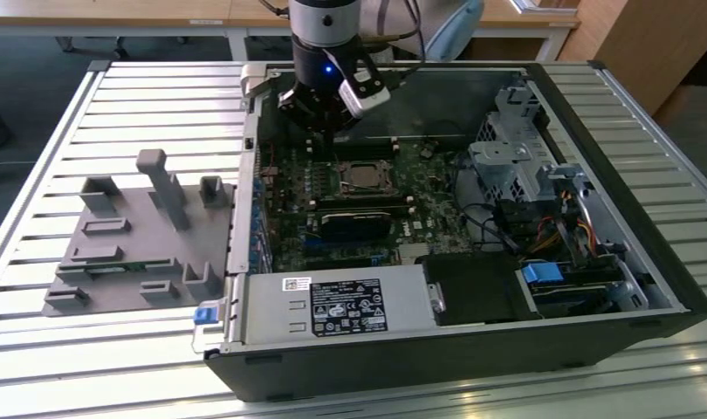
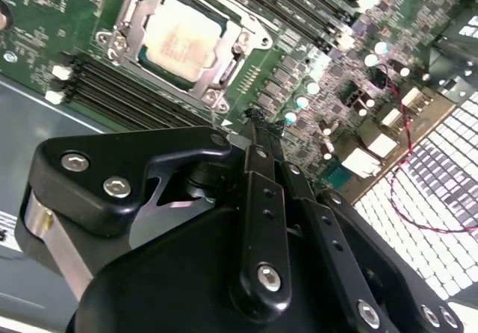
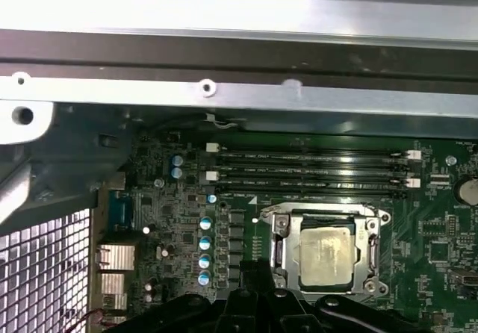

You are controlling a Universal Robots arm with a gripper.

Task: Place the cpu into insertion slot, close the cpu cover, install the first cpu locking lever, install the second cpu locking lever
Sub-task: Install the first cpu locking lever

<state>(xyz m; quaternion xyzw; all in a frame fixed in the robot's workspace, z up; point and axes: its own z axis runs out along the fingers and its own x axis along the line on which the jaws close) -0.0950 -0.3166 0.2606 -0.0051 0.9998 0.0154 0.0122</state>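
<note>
Slatted metal table (image 1: 51, 131) is carrying an open computer case (image 1: 633, 288) lying on its side across the centre and right of the exterior view. A grey holder block (image 1: 133, 244) is resting on the slats at the exterior view's left, just beside the case. Wooden desks (image 1: 133, 13) are running along the upper edge of that view above a dark floor (image 1: 16, 61), and a wooden panel (image 1: 645, 44) is standing in the upper right corner. Inside the case, a green circuit board (image 1: 429, 227) is lying flat, and a labelled metal box (image 1: 342, 305) is sitting along the lower wall. The cpu (image 2: 183, 38) is sitting in the insertion slot (image 2: 151, 63), near the board's upper middle in the exterior view. The cpu cover (image 2: 123, 19) is lying down flat around it. The gripper (image 2: 256, 116) is hanging over the board just beside the slot, between it and the row of small capacitors. Its fingers (image 2: 261, 198) are pressing narrowly together, with nothing visible between them.
</note>
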